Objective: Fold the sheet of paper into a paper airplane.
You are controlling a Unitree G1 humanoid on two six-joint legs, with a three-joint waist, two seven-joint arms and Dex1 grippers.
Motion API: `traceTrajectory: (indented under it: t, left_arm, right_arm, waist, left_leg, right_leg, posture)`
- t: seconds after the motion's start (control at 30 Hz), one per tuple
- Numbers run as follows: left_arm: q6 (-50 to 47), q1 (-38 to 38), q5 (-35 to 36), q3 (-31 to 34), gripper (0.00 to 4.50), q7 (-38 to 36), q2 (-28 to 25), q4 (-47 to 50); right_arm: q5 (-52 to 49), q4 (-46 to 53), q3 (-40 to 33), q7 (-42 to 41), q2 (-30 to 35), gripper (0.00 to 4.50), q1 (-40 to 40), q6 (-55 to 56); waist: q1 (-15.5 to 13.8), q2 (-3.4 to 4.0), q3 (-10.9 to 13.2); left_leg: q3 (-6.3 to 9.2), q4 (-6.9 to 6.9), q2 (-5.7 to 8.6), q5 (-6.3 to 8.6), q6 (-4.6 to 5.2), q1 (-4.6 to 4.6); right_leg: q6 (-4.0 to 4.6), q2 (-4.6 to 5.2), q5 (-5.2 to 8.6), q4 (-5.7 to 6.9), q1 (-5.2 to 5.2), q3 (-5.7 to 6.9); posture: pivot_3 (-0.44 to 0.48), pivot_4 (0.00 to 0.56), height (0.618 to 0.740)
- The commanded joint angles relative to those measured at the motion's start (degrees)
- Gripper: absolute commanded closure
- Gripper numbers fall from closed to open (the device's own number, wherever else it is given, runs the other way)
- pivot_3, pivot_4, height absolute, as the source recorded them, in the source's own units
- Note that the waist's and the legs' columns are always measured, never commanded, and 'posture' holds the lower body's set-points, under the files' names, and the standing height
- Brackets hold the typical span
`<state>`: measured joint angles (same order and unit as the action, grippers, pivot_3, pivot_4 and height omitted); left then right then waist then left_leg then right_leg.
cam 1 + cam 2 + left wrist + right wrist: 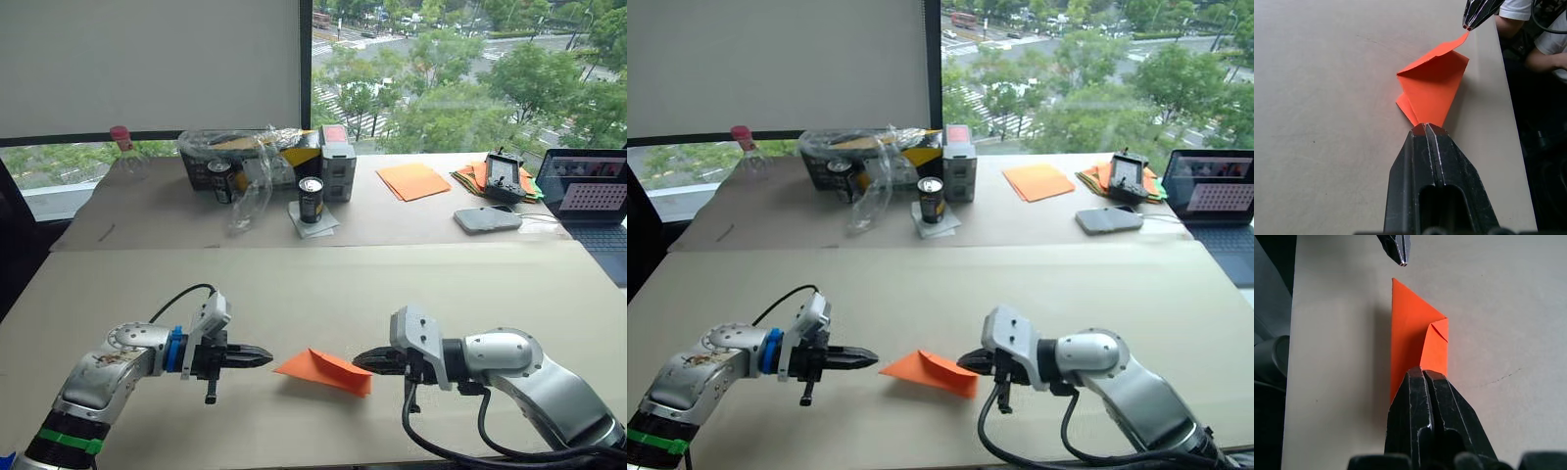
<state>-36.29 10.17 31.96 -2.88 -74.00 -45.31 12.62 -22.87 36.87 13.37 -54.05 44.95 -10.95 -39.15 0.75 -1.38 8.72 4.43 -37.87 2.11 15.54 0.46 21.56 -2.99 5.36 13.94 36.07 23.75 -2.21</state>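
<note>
Currently, the scene by item:

Paper: one sheet of paper (325,370), bright orange and already creased into a pointed, layered shape, lies on the near part of the table (323,284) between the two arms; one flap lifts off the surface.

Left end effector: the left end effector (263,358) has its fingers closed together, tips just beside the paper's pointed end; the left wrist view puts them right at that point, but I cannot tell whether they pinch it.

Right end effector: the right end effector (361,361) also has its fingers pressed together, at the paper's wide end; the lifted flap appears caught in its tips, though that is a judgement.

Risk, tearing: if both arms pull apart with the thin paper caught at each end, it could rip along a crease.

Risk, sliding: nothing pins the paper flat, so a push from either side could skid it over the smooth table or spring the fold open.

Risk, crooked crease: the raised flap could be pressed down off-line, spoiling the dart's symmetry.

Count: one bright orange sheet; two end effectors; two cans (311,200) on the far table; one paler orange sheet (412,181); one laptop (592,196).
</note>
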Motion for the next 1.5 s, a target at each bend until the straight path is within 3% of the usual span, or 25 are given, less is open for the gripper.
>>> traceTrajectory:
  t: [0.03, 0.27, 0.53, 0.9, 1.03, 1.17, 1.3, 1.5]
  left_arm:
    - [-2.78, -0.24, 4.43, 1.69, 4.50, -0.98, -1.10, 3.75]
    - [-6.58, -0.61, 8.77, 4.56, 4.50, 2.43, -0.42, 5.34]
    - [-8.65, -1.60, 9.74, 5.77, 4.50, 7.69, 0.50, 4.12]
    - [-7.34, -1.15, 8.75, 4.17, 4.50, 6.64, 0.46, 2.56]
    - [-4.70, -0.57, 5.43, 1.91, 4.50, 6.55, 0.07, 1.42]
    - [-0.73, 0.28, -0.92, -0.83, 4.50, 8.12, -0.41, -1.95]
    - [-0.33, 0.36, -1.29, -0.65, 4.50, 7.52, -0.21, -2.35]
    - [-0.98, 0.06, -1.14, 0.28, 4.50, 8.29, 0.00, -2.21]
  right_arm:
    - [-2.14, 2.50, 0.75, 0.56, -0.76, 4.47, -1.33, -2.56]
    - [2.33, -3.56, 3.89, 3.56, -2.71, 4.47, -4.46, -1.98]
    - [5.64, -13.80, 1.40, 4.85, -4.51, 4.47, -12.48, 1.22]
    - [1.88, -5.49, -3.80, 5.57, -1.72, 4.47, -14.30, -6.51]
    - [7.77, -0.81, 3.14, 5.61, 2.07, 3.32, -14.28, -6.29]
    - [11.10, -0.01, 8.89, 6.83, 1.37, 1.96, -17.05, -8.54]
    - [5.07, -0.67, 10.45, 4.31, -2.23, 1.96, -19.95, -17.41]
    - [5.88, -2.71, 12.43, 4.15, -3.32, 1.96, -21.92, -18.02]
  waist:
    - [0.00, 0.00, 0.00]
    - [0.12, 0.00, 0.01]
    - [0.04, 0.00, 0.01]
    - [0.04, 0.00, 0.01]
    - [0.06, 0.01, 0.01]
    - [0.26, 0.00, 0.01]
    - [0.13, 0.00, 0.01]
    - [-0.04, 0.00, 0.01]
  left_leg:
    - [0.00, -0.02, 0.01, 0.00, 0.00, 0.04]
    - [-0.03, -0.09, -0.03, -0.07, -0.08, 0.12]
    - [-0.07, -0.09, -0.04, -0.11, -0.15, 0.15]
    - [-0.06, -0.11, -0.03, -0.12, -0.16, 0.27]
    - [-0.07, -0.11, -0.01, -0.12, -0.16, 0.26]
    - [-0.10, -0.18, 0.01, -0.12, -0.17, 0.25]
    - [-0.07, -0.31, -0.02, -0.14, -0.20, 0.27]
    - [-0.06, -0.39, 0.03, -0.14, -0.20, 0.29]
  right_leg:
    - [0.00, 0.00, -0.02, 0.01, 0.04, -0.01]
    - [0.06, -0.11, -0.10, 0.22, 0.27, -0.02]
    - [0.13, -0.15, -0.14, 0.26, 0.37, -0.07]
    - [0.12, -0.11, -0.15, 0.28, 0.45, -0.06]
    - [0.13, -0.10, -0.15, 0.38, 0.49, -0.07]
    - [0.13, -0.11, -0.15, 0.45, 0.49, -0.09]
    - [0.13, -0.12, -0.15, 0.60, 0.51, -0.07]
    - [0.13, -0.08, -0.15, 0.63, 0.50, -0.05]
  posture:
    - [0.000, 0.150, 0.740]
    - [0.000, 0.150, 0.740]
    - [0.000, 0.150, 0.740]
    - [0.000, 0.150, 0.740]
    - [0.000, 0.150, 0.740]
    - [0.000, 0.150, 0.740]
    - [0.000, 0.150, 0.740]
    - [0.000, 0.150, 0.740]
